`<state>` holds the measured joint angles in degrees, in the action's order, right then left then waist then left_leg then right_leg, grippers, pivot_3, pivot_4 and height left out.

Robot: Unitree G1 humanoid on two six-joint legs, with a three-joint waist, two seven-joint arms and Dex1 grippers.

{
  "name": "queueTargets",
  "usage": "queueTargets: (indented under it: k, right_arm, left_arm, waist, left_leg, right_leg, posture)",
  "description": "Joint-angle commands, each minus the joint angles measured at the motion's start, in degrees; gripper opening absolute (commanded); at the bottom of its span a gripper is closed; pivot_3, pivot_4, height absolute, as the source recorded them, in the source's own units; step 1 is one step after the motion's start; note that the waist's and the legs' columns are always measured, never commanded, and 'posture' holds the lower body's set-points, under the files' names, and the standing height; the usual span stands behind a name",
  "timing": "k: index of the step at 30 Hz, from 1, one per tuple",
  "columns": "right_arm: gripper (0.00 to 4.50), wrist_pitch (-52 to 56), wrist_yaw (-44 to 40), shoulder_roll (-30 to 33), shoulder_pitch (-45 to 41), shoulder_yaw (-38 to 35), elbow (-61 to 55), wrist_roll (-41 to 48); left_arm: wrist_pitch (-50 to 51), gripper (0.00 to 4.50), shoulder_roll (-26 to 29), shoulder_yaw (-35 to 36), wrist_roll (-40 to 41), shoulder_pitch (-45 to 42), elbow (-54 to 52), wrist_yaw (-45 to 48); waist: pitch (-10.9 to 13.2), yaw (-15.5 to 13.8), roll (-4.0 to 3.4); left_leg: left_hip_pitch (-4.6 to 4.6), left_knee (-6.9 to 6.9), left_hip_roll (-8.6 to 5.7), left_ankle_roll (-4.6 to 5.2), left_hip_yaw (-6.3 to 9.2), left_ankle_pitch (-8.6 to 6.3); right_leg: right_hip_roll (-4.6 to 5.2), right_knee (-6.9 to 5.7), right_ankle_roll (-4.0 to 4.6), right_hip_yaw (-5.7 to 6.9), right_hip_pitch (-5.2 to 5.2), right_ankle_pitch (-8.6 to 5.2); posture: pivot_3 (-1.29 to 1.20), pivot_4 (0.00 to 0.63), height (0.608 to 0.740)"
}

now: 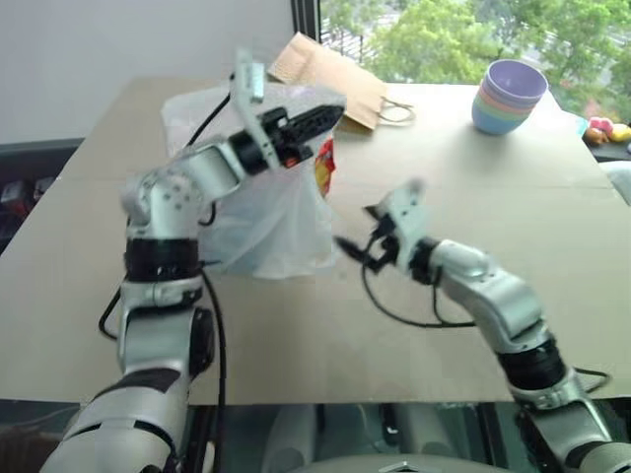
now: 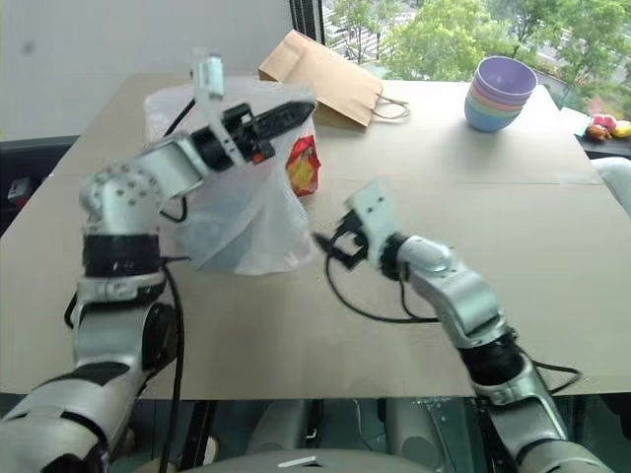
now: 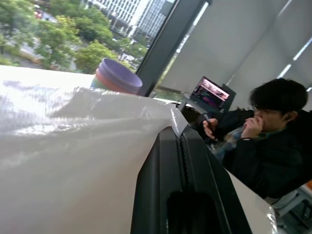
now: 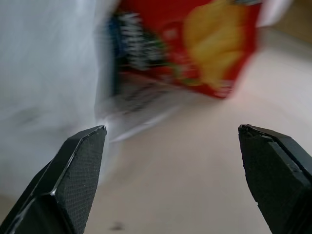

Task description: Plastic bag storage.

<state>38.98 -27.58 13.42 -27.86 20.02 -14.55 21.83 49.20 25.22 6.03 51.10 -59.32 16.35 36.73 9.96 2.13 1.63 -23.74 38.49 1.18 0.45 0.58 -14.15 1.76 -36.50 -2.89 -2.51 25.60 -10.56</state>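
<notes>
The plastic bag [image 1: 266, 212], whitish and crinkly, stands on the cardboard-covered table [image 1: 552, 256], pulled up at its top edge. My left gripper [image 1: 332, 112] is shut on that top edge; in the left wrist view the film drapes away from the closed fingers [image 3: 181, 161]. A red snack packet [image 1: 323, 166] hangs at the bag's right side; I cannot tell if it is inside. My right gripper [image 1: 353, 235] is open just right of the bag's lower part, apart from it. In the right wrist view its fingers [image 4: 80, 161] frame the packet [image 4: 204, 44] with nothing between them.
A brown paper bag [image 1: 330, 77] lies at the table's far edge behind the plastic bag. A stack of pastel bowls [image 1: 508, 96] stands at the far right. A person [image 3: 275, 141] sits beyond the table near a laptop [image 3: 212, 92].
</notes>
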Motion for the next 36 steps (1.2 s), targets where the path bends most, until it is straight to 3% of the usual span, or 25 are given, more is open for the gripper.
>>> queueTargets:
  k: [1,5,10,15,18,21,24,28,31,36]
  right_arm:
    - [4.38,-4.12,-5.41,-3.93,-4.44,-1.42,3.21,2.59]
    - [4.38,-3.11,-10.63,-4.91,-6.63,-3.75,1.96,6.85]
    - [4.38,-1.76,-11.96,-3.28,-6.25,-7.34,-1.82,10.52]
    - [4.38,2.37,-12.68,4.92,-5.59,-8.66,-8.47,10.32]
    - [4.38,3.57,-9.76,10.93,-3.92,-13.46,-12.09,8.60]
    - [4.50,3.39,-8.41,14.20,-2.73,-15.77,-13.05,7.69]
    - [4.50,6.41,-8.87,12.55,-2.06,-18.86,-14.90,15.21]
    - [4.50,4.88,-9.18,11.37,-2.47,-6.72,-12.44,7.74]
    - [4.50,2.63,-11.82,5.27,-4.67,-4.66,-8.42,9.96]
    - [4.50,4.37,-14.15,5.32,-7.95,-7.99,-7.01,12.40]
  left_arm:
    - [-4.67,0.00,-2.10,-2.59,-5.12,-7.23,8.63,8.93]
    - [-4.36,0.00,0.54,-2.70,-7.95,-12.72,17.07,19.35]
    - [0.39,0.00,9.97,-6.48,-11.48,-10.62,18.00,34.32]
    - [-1.96,0.00,18.15,-10.53,-18.09,-4.55,15.86,41.99]
    - [1.15,0.00,20.78,-6.87,-16.63,1.01,11.25,40.75]
    - [6.22,0.83,23.23,-0.88,-11.65,9.69,0.92,39.30]
    - [9.59,2.14,22.81,4.95,-8.28,16.42,-6.85,34.01]
    - [13.77,3.92,18.54,10.83,-4.93,19.80,-13.20,23.24]
    - [15.25,3.92,20.05,10.02,-5.37,25.06,-18.28,21.37]
    - [5.91,3.92,20.65,6.84,-16.31,27.52,-13.07,13.67]
  waist:
    - [0.01,0.08,0.00]
    - [0.03,0.27,-0.01]
    - [0.07,1.14,-0.08]
    - [0.08,0.95,-0.10]
    - [0.09,-0.02,-0.10]
    - [0.11,0.03,-0.06]
    - [0.11,0.02,-0.06]
    - [0.09,-0.04,-0.03]
    - [0.10,0.43,-0.05]
    - [0.09,-0.23,-0.03]
  left_leg:
    - [-0.02,0.00,0.00,0.00,-0.01,0.00]
    - [-0.05,-0.04,0.00,0.01,0.01,0.00]
    - [-0.02,-0.12,0.04,0.01,0.01,-0.01]
    - [-0.03,-0.12,0.04,0.02,-0.01,-0.01]
    - [-0.06,-0.11,0.05,0.02,0.03,-0.01]
    - [-0.10,-0.07,0.04,0.03,-0.02,-0.02]
    - [-0.08,-0.08,0.09,0.04,-0.01,-0.03]
    - [0.05,-0.03,0.10,0.04,-0.02,-0.03]
    - [0.09,0.06,0.12,0.04,-0.04,-0.02]
    - [0.09,0.07,0.12,0.03,-0.07,-0.02]
  right_leg:
    - [0.00,0.02,0.00,0.00,0.01,0.00]
    - [0.01,0.06,-0.01,0.01,0.04,0.00]
    - [-0.02,0.00,0.01,-0.01,0.09,-0.01]
    - [0.03,-0.01,-0.01,0.00,0.09,-0.03]
    - [0.05,-0.01,-0.02,0.05,0.09,-0.04]
    - [0.09,0.03,-0.04,0.03,0.09,-0.05]
    - [0.07,0.02,-0.03,0.04,0.09,-0.05]
    - [0.05,-0.12,-0.18,0.03,0.03,-0.15]
    - [-0.01,-0.22,-0.22,-0.02,0.04,-0.17]
    - [-0.02,-0.26,-0.01,-0.04,0.06,-0.04]
  posture:
    - [0.00,0.150,0.740]
    - [0.00,0.150,0.740]
    - [0.00,0.150,0.740]
    - [0.00,0.150,0.740]
    - [0.00,0.150,0.740]
    - [0.00,0.150,0.740]
    - [0.00,0.150,0.740]
    - [0.00,0.150,0.740]
    - [0.00,0.150,0.740]
    - [0.00,0.150,0.740]
